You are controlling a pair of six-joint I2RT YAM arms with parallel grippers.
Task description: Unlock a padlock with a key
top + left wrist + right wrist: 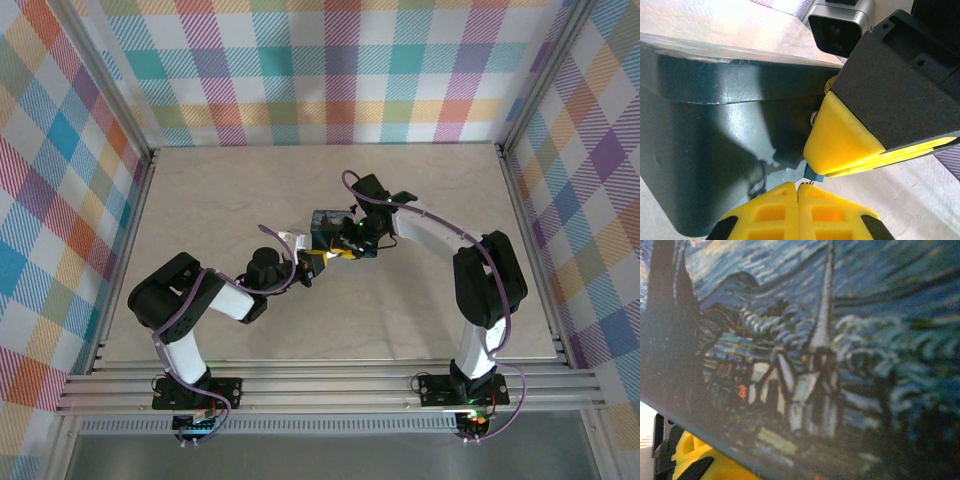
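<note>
The padlock (817, 175) shows as a small blue corner poking out from between the yellow fingers (840, 135) of my right gripper (824, 172), which is shut on it. Its shackle is hidden. My left gripper (799, 189) is shut, its yellow tips pressed together just below the padlock. A thin dark sliver, the key (811, 182), sticks out from those tips toward the blue body. In the top view, the left gripper (316, 263) and the right gripper (346, 250) meet at mid-table beside the tin.
The dark-blue starry-night tin (325, 224) stands right behind both grippers; its dark side wall (715, 130) is close on the left and its painted face (840, 340) looms blurred before the right wrist camera. Beige tabletop (230, 190) surrounds it, bounded by aluminium rails.
</note>
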